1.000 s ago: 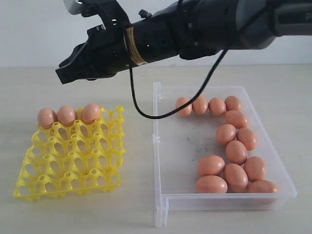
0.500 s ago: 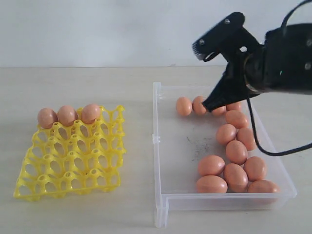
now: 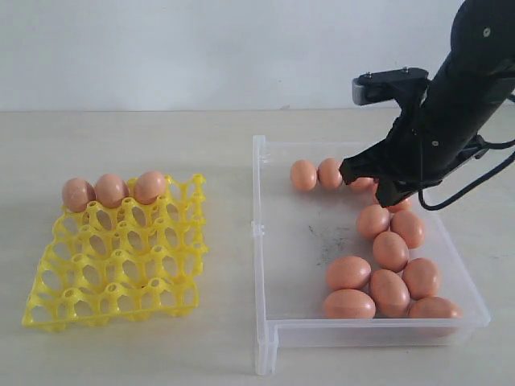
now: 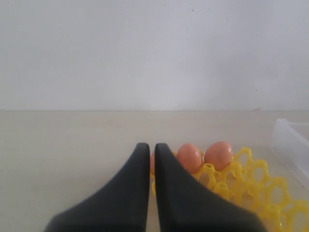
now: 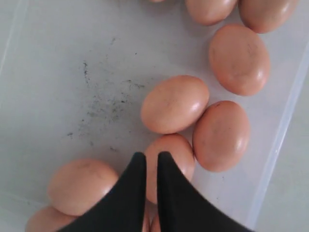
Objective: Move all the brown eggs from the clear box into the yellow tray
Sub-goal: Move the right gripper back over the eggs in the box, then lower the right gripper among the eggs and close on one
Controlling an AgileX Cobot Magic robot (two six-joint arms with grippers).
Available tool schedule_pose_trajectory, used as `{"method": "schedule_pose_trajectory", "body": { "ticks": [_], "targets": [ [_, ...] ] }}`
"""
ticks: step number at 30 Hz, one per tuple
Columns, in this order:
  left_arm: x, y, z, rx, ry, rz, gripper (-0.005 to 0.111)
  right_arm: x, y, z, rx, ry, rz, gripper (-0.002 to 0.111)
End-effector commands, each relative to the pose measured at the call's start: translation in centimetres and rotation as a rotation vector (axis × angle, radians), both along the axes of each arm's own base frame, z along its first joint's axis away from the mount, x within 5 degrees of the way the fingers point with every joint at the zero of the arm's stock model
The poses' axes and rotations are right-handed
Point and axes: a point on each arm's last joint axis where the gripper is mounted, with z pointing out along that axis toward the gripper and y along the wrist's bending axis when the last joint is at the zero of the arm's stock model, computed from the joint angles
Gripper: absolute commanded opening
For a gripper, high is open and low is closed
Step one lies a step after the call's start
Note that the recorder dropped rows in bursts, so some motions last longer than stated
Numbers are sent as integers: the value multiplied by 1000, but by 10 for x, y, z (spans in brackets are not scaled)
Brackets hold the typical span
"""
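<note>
Brown eggs point(image 3: 360, 185) partly behind right arm point(image 3: 438, 121)

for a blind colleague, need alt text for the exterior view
The right gripper hangs over the far end of a clear box with brown eggs along its far and right sides. Left of it, three more sit in the far row of a yellow tray.

**Three cameras, each placed against the clear box point(image 3: 259, 233)**

Your exterior view stands back from the box and looks down at a slant, taking in the whole box and the yellow tray point(image 3: 113, 265) beside it. Your left wrist view sits low on the near side of the tray, facing level along the left gripper point(image 4: 148, 145), and shares the tray's filled row and one box wall. Your right wrist view hangs close above the box, looking straight down past the right gripper point(image 5: 147, 154), and shares the brown eggs point(image 5: 174, 104) inside.
</note>
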Motion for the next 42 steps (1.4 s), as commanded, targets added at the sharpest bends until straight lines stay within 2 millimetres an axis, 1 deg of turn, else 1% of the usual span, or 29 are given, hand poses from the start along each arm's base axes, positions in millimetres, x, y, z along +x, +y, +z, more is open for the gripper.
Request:
{"method": "schedule_pose_trajectory", "body": {
  "ticks": [1,3,4,6,13,24,32,37,42],
  "targets": [
    [0,0,0,-5,-13,6,4,11,0,-17,18,14,-85,31],
    [0,0,0,-5,-13,6,4,15,2,-23,35,7,-134,47],
    [0,0,0,-5,-13,6,4,18,2,-27,47,9,-171,56],
    [0,0,0,-5,-13,6,4,21,3,-32,63,9,-221,63],
    [0,0,0,-5,-13,6,4,34,8,-46,67,39,-276,61],
    [0,0,0,-5,-13,6,4,43,10,-69,51,56,-298,61],
    [0,0,0,-5,-13,6,4,47,11,-73,63,26,-297,61],
    [0,0,0,-5,-13,6,4,47,9,-74,31,28,-265,61],
    [0,0,0,-5,-13,6,4,47,7,-83,-20,44,-220,61]
  ]
}}
